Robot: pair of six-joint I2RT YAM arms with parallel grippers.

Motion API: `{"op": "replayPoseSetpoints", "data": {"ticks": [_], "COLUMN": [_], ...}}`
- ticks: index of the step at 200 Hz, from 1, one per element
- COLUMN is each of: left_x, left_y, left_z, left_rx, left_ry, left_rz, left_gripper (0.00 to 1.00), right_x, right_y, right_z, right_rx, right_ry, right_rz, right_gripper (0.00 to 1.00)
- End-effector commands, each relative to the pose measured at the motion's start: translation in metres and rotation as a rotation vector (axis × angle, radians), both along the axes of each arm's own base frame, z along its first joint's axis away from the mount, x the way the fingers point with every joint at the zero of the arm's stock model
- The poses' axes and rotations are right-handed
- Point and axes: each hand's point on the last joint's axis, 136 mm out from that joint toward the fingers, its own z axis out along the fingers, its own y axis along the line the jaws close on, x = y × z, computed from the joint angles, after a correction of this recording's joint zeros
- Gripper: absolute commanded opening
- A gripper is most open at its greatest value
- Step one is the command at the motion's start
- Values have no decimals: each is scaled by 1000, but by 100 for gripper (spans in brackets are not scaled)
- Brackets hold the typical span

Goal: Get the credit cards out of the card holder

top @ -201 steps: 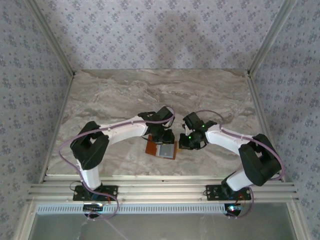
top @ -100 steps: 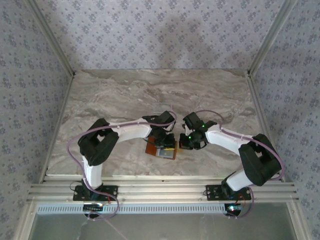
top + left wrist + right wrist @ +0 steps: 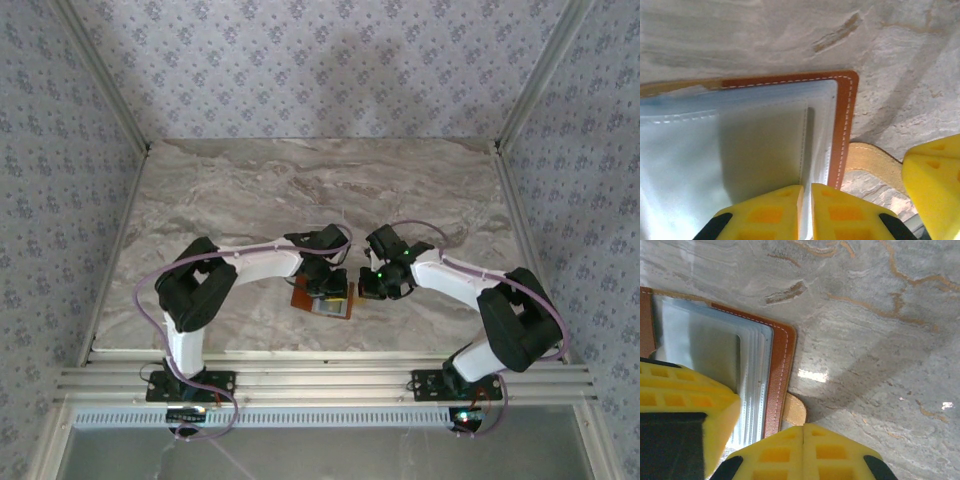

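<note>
The card holder (image 3: 302, 297) lies open on the marble table near its front edge, orange-brown with a brown stitched rim (image 3: 842, 125) (image 3: 780, 375). Clear plastic sleeves sit stacked in it, their layered edges (image 3: 752, 385) (image 3: 819, 125) showing beside the rim. My left gripper (image 3: 807, 189) (image 3: 328, 287) is down on the open wallet. Its yellow fingers are slightly apart over the clear sleeves. My right gripper (image 3: 804, 427) (image 3: 366, 288) is shut just right of the wallet. Its tips rest at the tan side tab (image 3: 796, 409) (image 3: 872, 160).
Bare marble table (image 3: 300, 190) stretches behind and to both sides of the wallet. Patterned walls enclose the back and sides. One of my right fingers (image 3: 935, 180) stands close beside the left gripper, and a left finger (image 3: 685, 405) covers part of the pockets.
My left gripper has come down lower over the wallet and its jaws have closed a little. The right gripper and the wallet have stayed in place.
</note>
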Motion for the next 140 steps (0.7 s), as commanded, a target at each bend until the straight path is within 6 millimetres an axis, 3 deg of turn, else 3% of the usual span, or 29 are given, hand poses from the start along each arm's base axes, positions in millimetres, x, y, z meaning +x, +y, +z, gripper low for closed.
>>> {"op": "replayPoseSetpoints", "data": {"ticks": [1, 68, 103, 140], "left_x": [0, 3, 9, 15], "left_y": [34, 57, 68, 86], "left_z": [-4, 7, 19, 34], "left_rx": [161, 303, 393, 478], "left_ry": [-26, -82, -135, -197], "left_rz": [-5, -33, -58, -61], "left_gripper": [16, 20, 26, 26], "right_x": [-6, -7, -8, -7], "right_y": [-5, -8, -9, -10], "right_z": [-1, 0, 1, 2], "right_rx": [-16, -22, -25, -29], "right_ry": [16, 17, 15, 12], "right_rz": [-13, -18, -18, -18], "right_gripper": [0, 0, 0, 0]}}
